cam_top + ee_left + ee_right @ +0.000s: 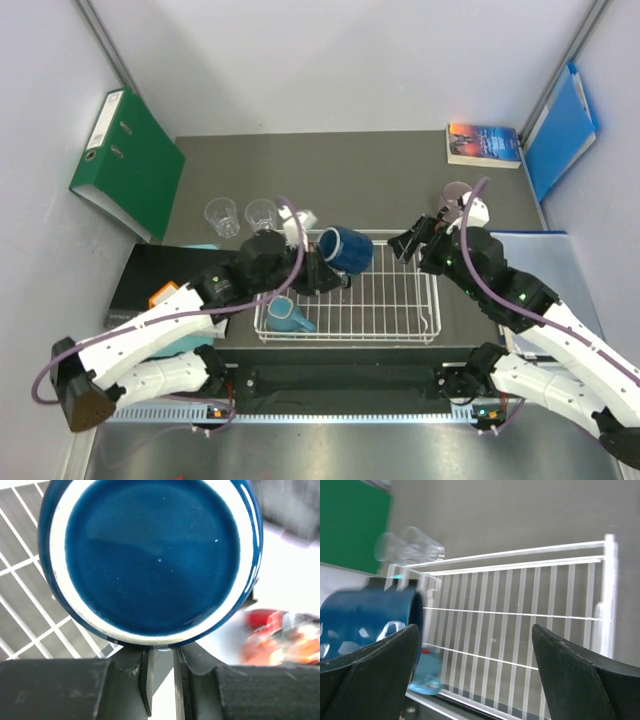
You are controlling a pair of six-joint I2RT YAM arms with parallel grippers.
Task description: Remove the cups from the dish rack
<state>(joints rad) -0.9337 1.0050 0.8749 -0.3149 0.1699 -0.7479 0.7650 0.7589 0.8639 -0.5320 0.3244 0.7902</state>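
Note:
The white wire dish rack (400, 300) lies in the middle of the table. My left gripper (318, 272) is shut on a dark navy mug (346, 248), held tipped above the middle of the rack's far side. In the left wrist view the navy mug (150, 555) shows its base, its edge right at my gripper (162, 652). A light teal mug (288, 317) lies in the rack's near left corner. Two clear tumblers (222, 215) (262, 213) stand on the table beyond the rack. A pale pink mug (456, 193) stands at the far right. My right gripper (414, 241) hangs open and empty over the rack's right end (520, 620).
A green binder (125, 160) leans at the far left. A book (483, 143) and a blue folder (560, 130) lie at the far right. A black box (160, 272) lies left of the rack under my left arm.

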